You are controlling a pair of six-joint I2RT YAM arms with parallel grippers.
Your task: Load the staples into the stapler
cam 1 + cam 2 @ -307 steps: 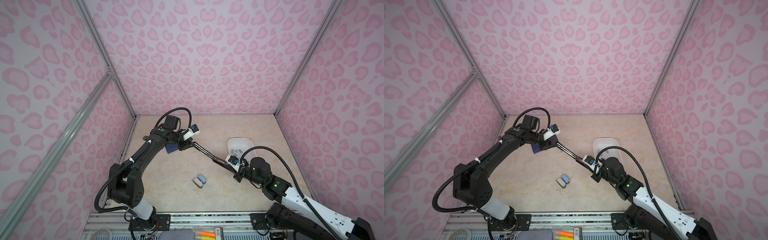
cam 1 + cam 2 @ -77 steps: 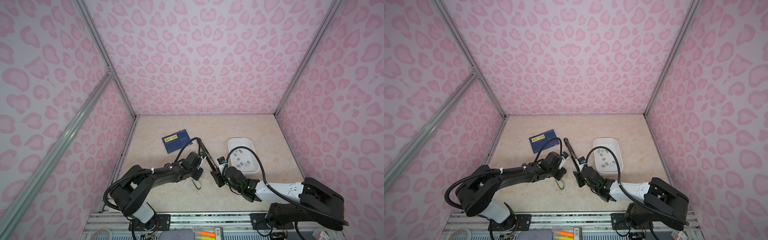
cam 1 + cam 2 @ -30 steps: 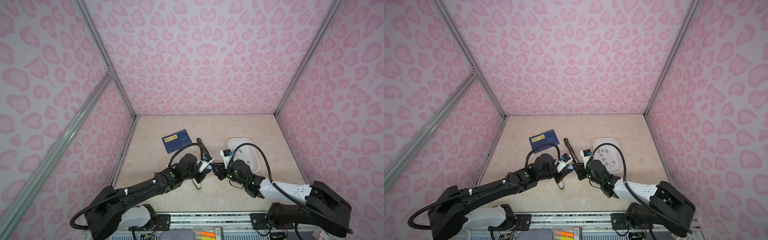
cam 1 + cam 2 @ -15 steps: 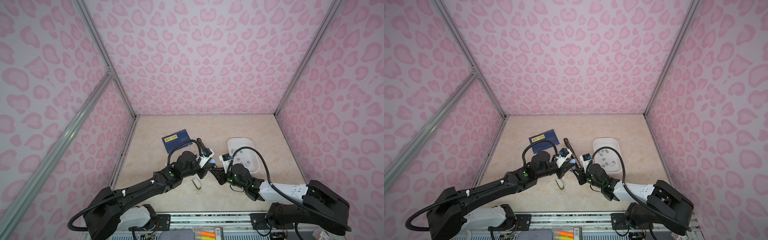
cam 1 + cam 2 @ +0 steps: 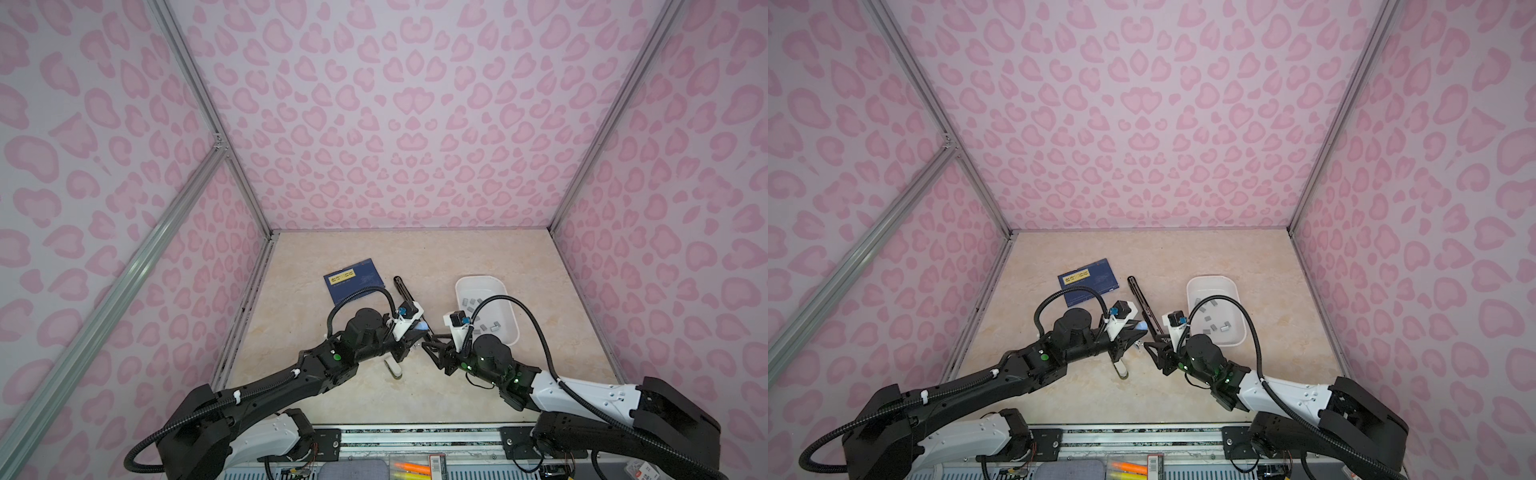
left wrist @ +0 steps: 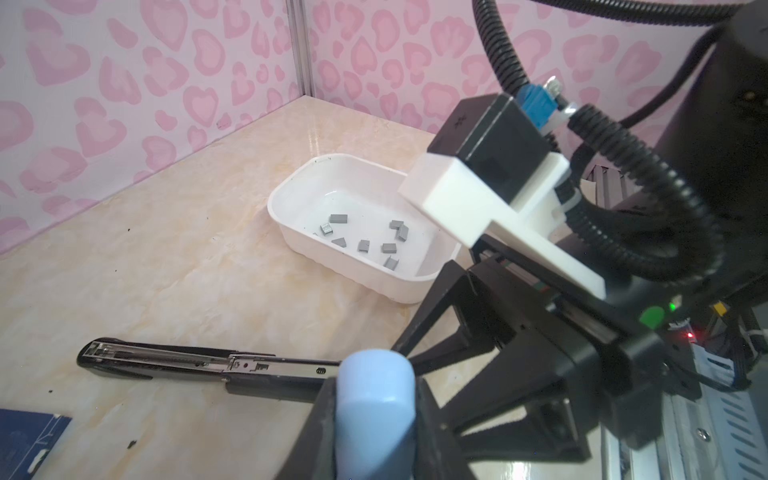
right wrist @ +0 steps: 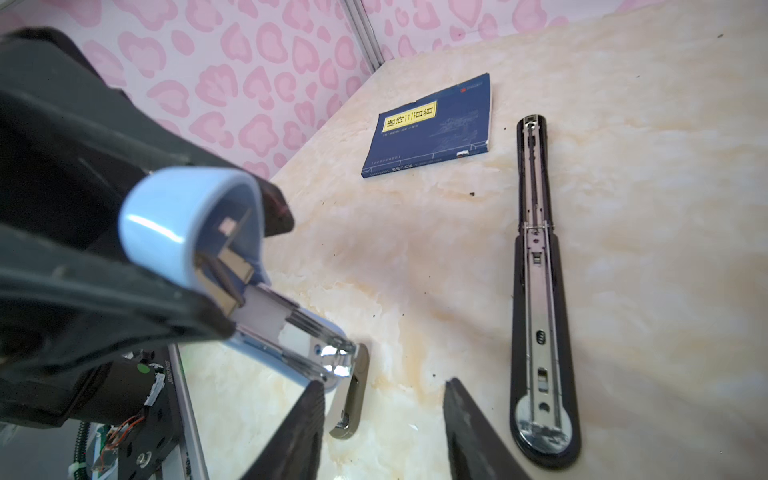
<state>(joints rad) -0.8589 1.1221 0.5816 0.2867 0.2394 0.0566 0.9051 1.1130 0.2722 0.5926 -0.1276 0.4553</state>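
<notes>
**Robot test cell: a lab rig.** Three printed panels (image 5: pixel 395 124) (pink hearts on pale ground) fill the upper half of both top views. They are joined by aluminium bars (image 5: pixel 124 282) and close in a marble-look tabletop (image 5: pixel 457 257) at centre. Two arms, left (image 5: pixel 266 386) and right (image 5: pixel 582 390), are mounted on a metal rail (image 5: pixel 415 436) along the lower edge. Markers (image 5: pixel 411 468) lie below the rail at bottom centre. The props on the tabletop are few, among them a white tray (image 5: pixel 480 277) right of centre and a blue book (image 5: pixel 355 282) left of centre.
</notes>
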